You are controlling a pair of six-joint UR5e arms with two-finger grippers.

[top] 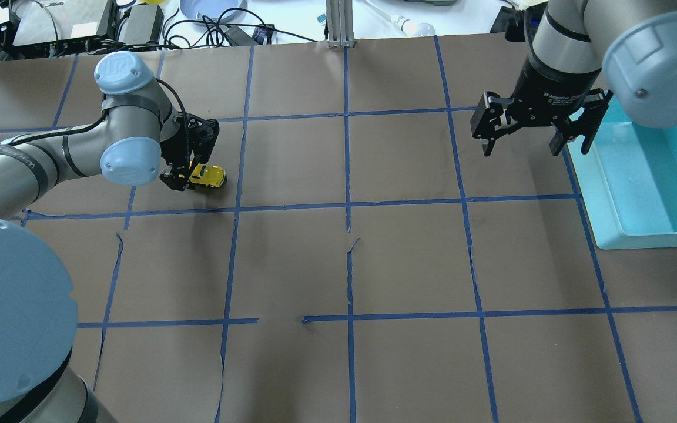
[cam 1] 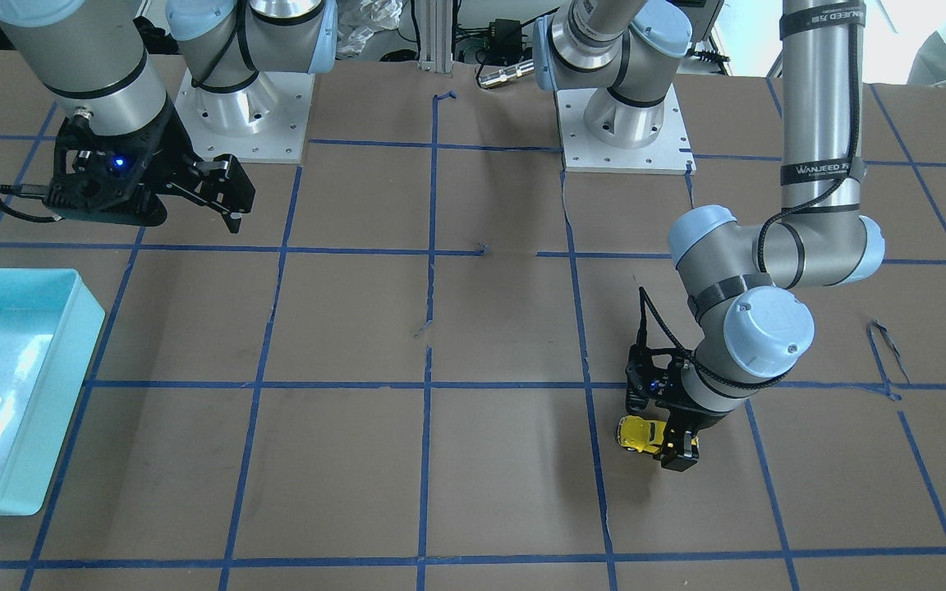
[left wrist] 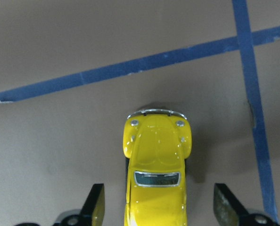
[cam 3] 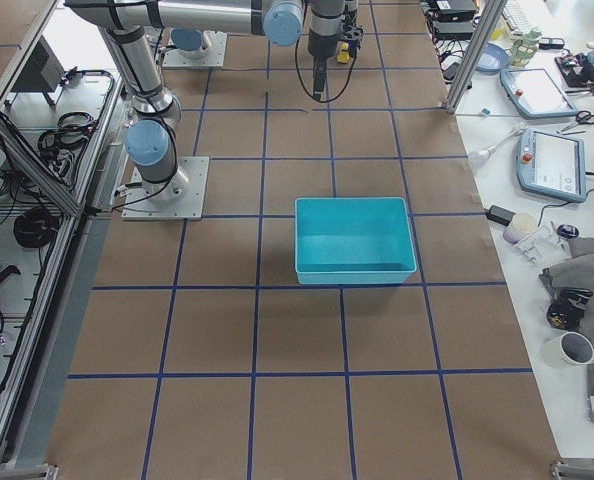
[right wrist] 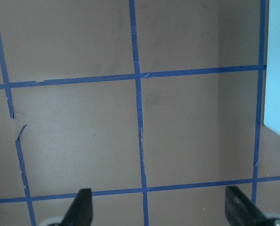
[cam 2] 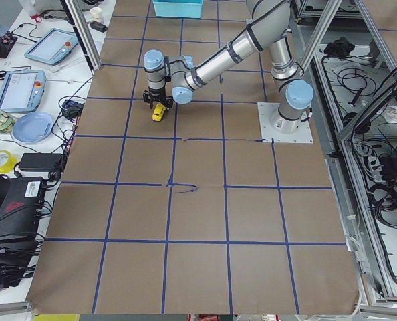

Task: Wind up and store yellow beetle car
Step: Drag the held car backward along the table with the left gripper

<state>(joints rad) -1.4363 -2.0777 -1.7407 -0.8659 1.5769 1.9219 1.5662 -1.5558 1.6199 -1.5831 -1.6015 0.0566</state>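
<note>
The yellow beetle car (left wrist: 156,165) stands on its wheels on the brown table, also seen in the overhead view (top: 210,175) and the front-facing view (cam 1: 636,433). My left gripper (left wrist: 159,209) is open and low over the car's rear half. One of its fingers (left wrist: 95,207) stands on each side of the car, with a gap to the body on both sides. It also shows in the overhead view (top: 188,176). My right gripper (top: 529,141) is open and empty, hovering above the table beside the teal bin (top: 656,239).
The teal bin is an open box near the right arm, also in the front-facing view (cam 1: 87,328) and the exterior right view (cam 3: 355,272). Blue tape lines form a grid on the brown paper. Both arm bases (cam 1: 235,115) stand at the table's robot side.
</note>
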